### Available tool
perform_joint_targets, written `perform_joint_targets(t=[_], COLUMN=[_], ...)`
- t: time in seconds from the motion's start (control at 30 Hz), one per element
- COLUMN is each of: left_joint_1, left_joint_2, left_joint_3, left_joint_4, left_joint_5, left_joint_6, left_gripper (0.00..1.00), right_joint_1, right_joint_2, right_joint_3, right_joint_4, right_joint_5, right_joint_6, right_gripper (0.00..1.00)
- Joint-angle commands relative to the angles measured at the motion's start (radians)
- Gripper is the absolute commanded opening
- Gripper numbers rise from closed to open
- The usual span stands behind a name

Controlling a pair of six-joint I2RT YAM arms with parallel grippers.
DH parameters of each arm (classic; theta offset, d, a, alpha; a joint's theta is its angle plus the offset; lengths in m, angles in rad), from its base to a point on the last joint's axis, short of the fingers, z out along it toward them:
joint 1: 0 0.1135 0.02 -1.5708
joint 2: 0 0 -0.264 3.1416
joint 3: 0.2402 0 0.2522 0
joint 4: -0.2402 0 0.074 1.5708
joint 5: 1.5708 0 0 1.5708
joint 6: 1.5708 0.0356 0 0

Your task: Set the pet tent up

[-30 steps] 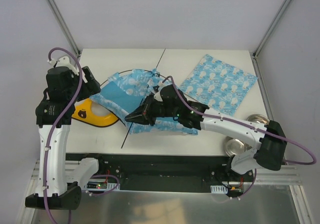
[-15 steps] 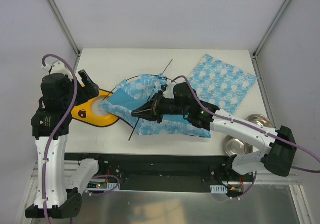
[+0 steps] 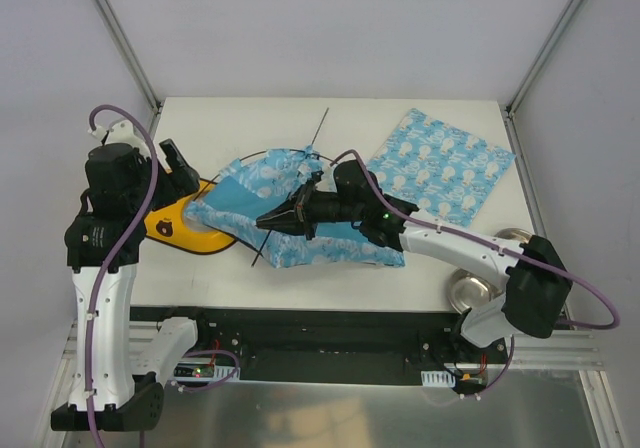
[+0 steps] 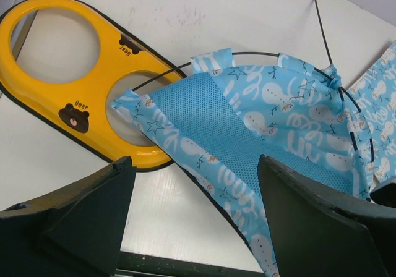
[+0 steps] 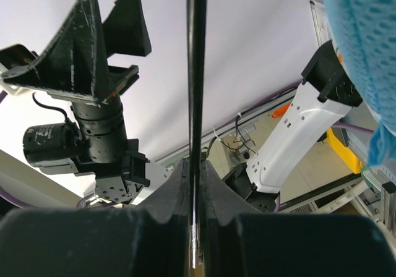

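The tent (image 3: 335,243) lies crumpled in the middle of the table (image 3: 250,118), its blue printed cloth bunched up with a patch of plain blue mesh showing at its 9 o'clock side. That side's corner lies over one hole of the yellow bowl holder (image 3: 170,226), which sits at the tent's 9 o'clock. The right gripper (image 3: 268,224) reaches in from 3 o'clock above the cloth and is clenched on a thin black pole (image 3: 321,126); in the right wrist view the pole (image 5: 196,73) runs straight between the closed fingers. The pole slants from 1 o'clock to 7 o'clock across the tent. The left gripper (image 3: 172,160) hangs above the holder's far end, at the tent's 10 o'clock, jaws spread wide and holding nothing. A flat mat (image 3: 440,168) of the same print lies at 2 o'clock, and two metal bowls (image 3: 470,290) sit at 4 o'clock.
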Motion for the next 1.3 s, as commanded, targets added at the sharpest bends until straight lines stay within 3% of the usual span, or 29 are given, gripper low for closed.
perform_joint_targets(t=[0.0,0.77,1.0,1.13,1.27], left_joint_1=[-0.004,-0.004,-0.004,-0.007,-0.010], left_joint_2=[0.015,0.121,0.086,0.028,-0.026], left_joint_3=[0.035,0.067,-0.033,-0.149,-0.329], left_joint_4=[0.007,0.091,0.169,0.331,0.565], left_joint_5=[-0.006,0.115,0.327,0.560,0.684], left_joint_6=[0.017,0.044,0.082,0.080,-0.024], left_gripper=[0.82,0.82,0.79,0.76,0.76], right_joint_1=[-0.048,-0.249,-0.276,-0.284,-0.296], right_joint_2=[0.032,0.208,0.178,0.174,0.184], right_joint_3=[0.075,0.269,0.293,0.286,0.272], right_joint_4=[0.073,0.028,0.007,0.062,0.169], right_joint_5=[-0.056,-0.197,-0.171,-0.148,-0.120], right_joint_6=[0.054,-0.011,-0.090,-0.088,-0.048], right_gripper=[0.00,0.00,0.00,0.00,0.00])
